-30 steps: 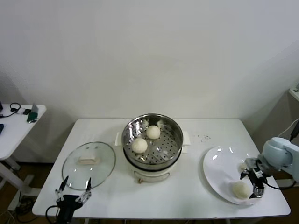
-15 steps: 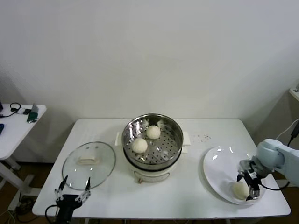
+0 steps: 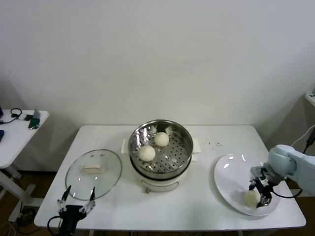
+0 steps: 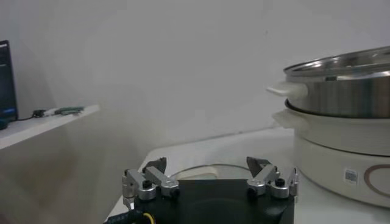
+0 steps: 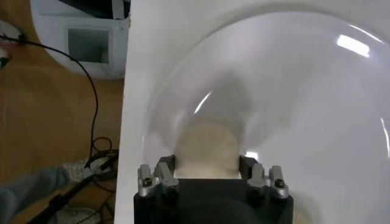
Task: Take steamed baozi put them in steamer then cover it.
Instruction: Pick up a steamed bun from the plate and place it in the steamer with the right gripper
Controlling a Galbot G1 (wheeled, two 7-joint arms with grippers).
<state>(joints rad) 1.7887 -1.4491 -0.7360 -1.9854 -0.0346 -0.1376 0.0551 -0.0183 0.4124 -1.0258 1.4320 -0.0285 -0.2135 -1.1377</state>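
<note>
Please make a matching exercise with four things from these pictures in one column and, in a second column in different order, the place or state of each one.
Column 1:
1. glass lid
2. steamer basket
3. white plate
4. left end effector

Column 2:
A. holds two baozi
B. open, at the table's front edge below the lid
C. lies flat on the table, left of the steamer
D. bears the baozi that the right end effector straddles

Pairs: 1-C, 2-A, 3-D, 4-B
</note>
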